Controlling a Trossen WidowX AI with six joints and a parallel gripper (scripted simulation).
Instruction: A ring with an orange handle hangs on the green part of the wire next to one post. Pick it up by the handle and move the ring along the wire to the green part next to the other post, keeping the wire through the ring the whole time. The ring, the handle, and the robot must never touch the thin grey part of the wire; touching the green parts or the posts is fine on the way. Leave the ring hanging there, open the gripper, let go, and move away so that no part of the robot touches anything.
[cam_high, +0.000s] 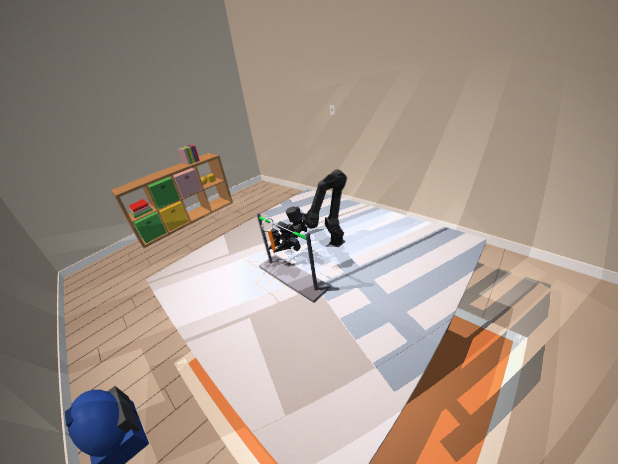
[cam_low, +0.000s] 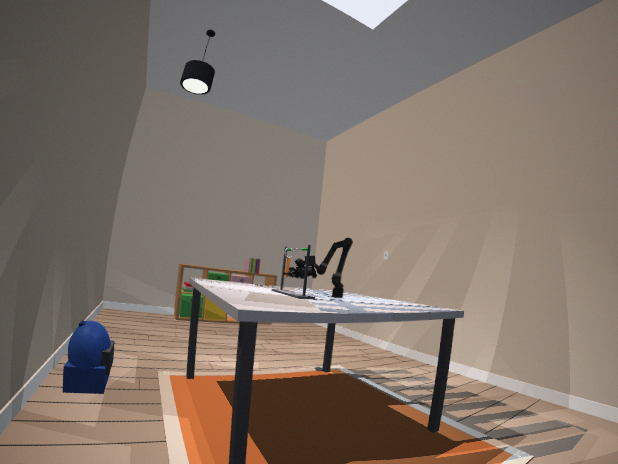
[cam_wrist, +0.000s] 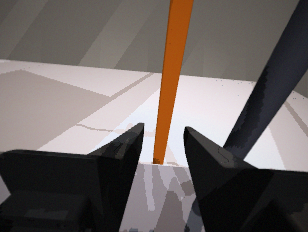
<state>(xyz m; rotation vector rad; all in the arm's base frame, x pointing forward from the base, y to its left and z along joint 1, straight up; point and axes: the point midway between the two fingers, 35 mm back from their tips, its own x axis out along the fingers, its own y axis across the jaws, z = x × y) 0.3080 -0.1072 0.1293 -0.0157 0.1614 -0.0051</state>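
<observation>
The ring (cam_high: 267, 224) (cam_low: 289, 253) hangs at the green wire part beside the far post (cam_high: 267, 251) (cam_wrist: 280, 65). Its orange handle (cam_high: 272, 241) (cam_low: 287, 267) (cam_wrist: 170, 75) hangs down, slightly tilted in the wrist view. My gripper (cam_high: 275, 246) (cam_wrist: 164, 129) is partly open. The handle's lower part shows between the two fingertips in the wrist view, with a gap on each side; whether it is between them in depth is hard to tell. The other green part (cam_high: 300, 235) is at the near post (cam_high: 312, 262) (cam_low: 307, 272). The wrist view does not show the ring.
The posts stand on a dark base plate (cam_high: 300, 287) on the table (cam_high: 325, 380) (cam_low: 350, 316). The far post is close to the right finger in the wrist view. The thin grey wire runs above the gripper between the green parts. A shelf (cam_high: 172, 200) stands beyond the table.
</observation>
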